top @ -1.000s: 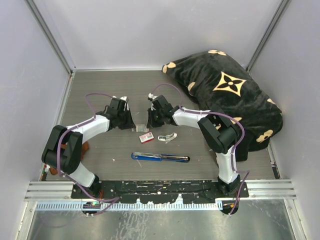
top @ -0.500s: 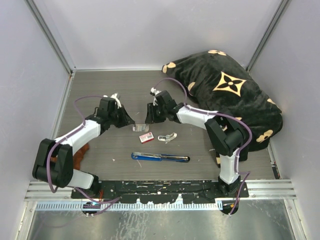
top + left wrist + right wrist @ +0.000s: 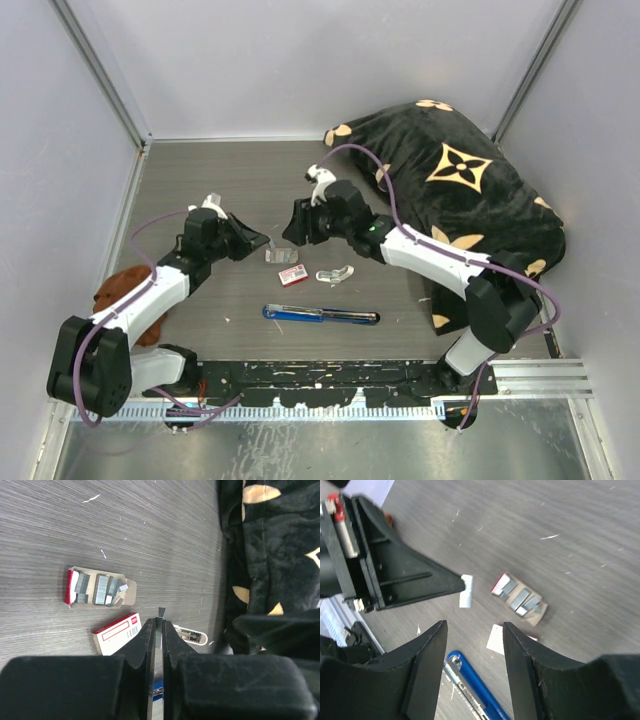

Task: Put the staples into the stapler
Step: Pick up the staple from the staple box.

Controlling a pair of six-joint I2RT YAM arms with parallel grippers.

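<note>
Nearest the arm bases, the blue stapler [image 3: 320, 314] lies flat on the tabletop [image 3: 200, 180], with a red-and-white box [image 3: 292, 275] and a white oblong piece [image 3: 335, 272] just beyond it. Farther in, over an open cardboard tray [image 3: 277, 256] of more strips, the left tool [image 3: 262, 240] is clenched on the staples [image 3: 466, 591], a short silvery block at its tips. The right tool [image 3: 293, 226] hangs close beside it, released and with nothing between its fingers.
</note>
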